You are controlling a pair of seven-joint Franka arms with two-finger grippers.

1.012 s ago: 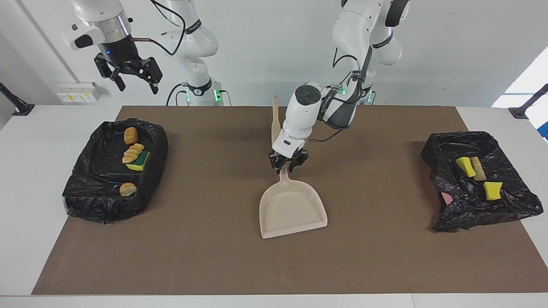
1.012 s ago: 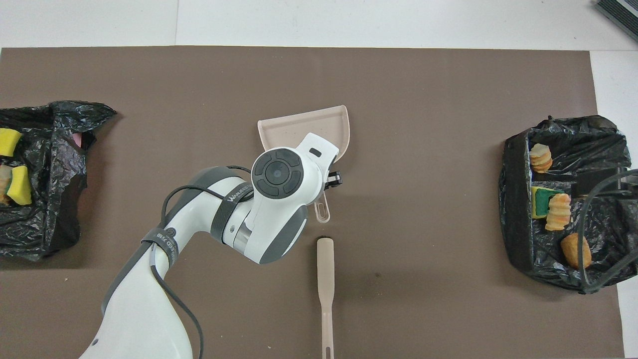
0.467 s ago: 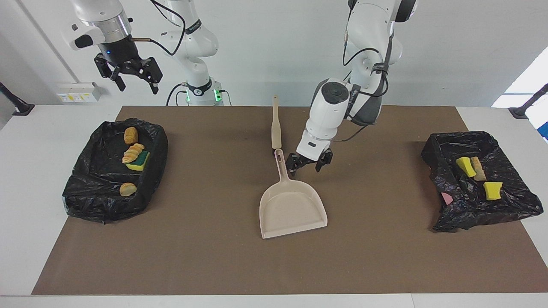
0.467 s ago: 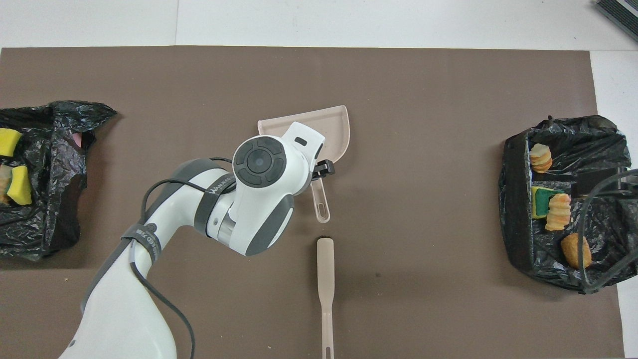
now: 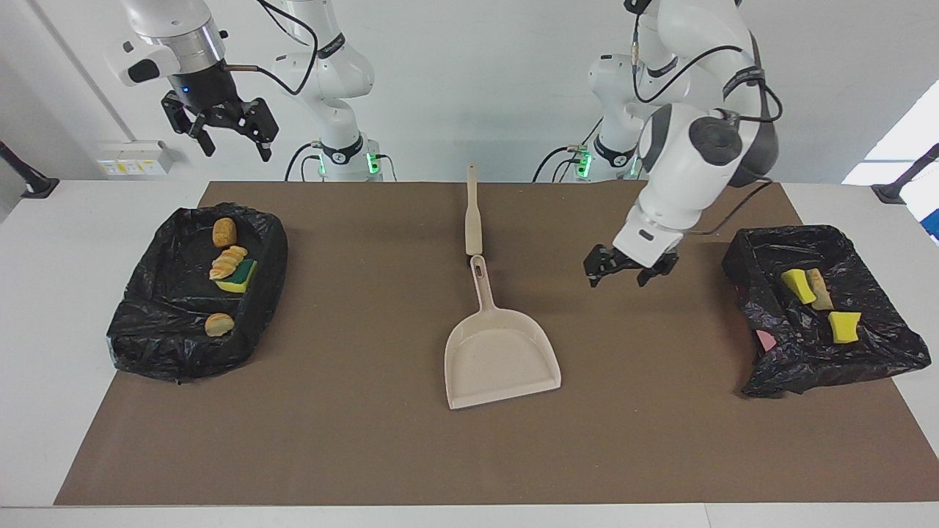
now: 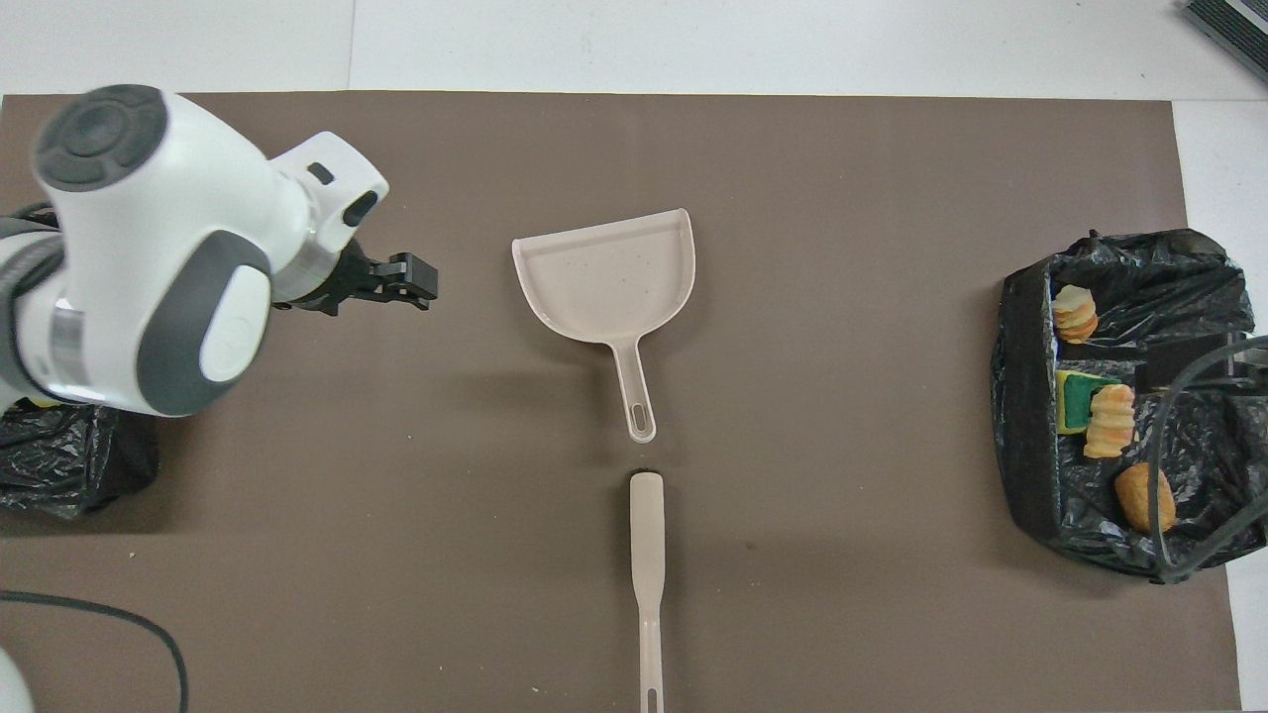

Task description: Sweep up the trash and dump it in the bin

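Hidden: in the overhead view the left arm covers most of the bin (image 6: pixel 59 460) at its end of the counter, so the trash in it cannot be seen there; the right arm's cable crosses the other bin (image 6: pixel 1124 396).
Cut off: the brush (image 5: pixel 472 213) shows only its beige handle and the back of its head; its bristles are hard to make out in both views.
Left end effector (image 5: pixel 622 270): fingers apart, holding nothing, up in the air over the brown mat (image 5: pixel 367 455) between the dustpan (image 5: pixel 501 359) and the bin at the left arm's end (image 5: pixel 814 367).
Right end effector (image 5: pixel 227 136): fingers apart, empty, raised high above the right arm's end of the counter (image 5: pixel 44 293); that arm waits.
Trash: three pieces, two yellow sponges (image 5: pixel 843 326) and a brown chunk, lie in the bin at the left arm's end; four pieces, pastry chunks (image 5: pixel 219 324) and a green-sided sponge (image 5: pixel 238 277), lie in the bin at the right arm's end (image 5: pixel 147 345).
Dustpan: flat on the mat at mid-counter, empty, handle pointing toward the robots, just short of the brush's head.
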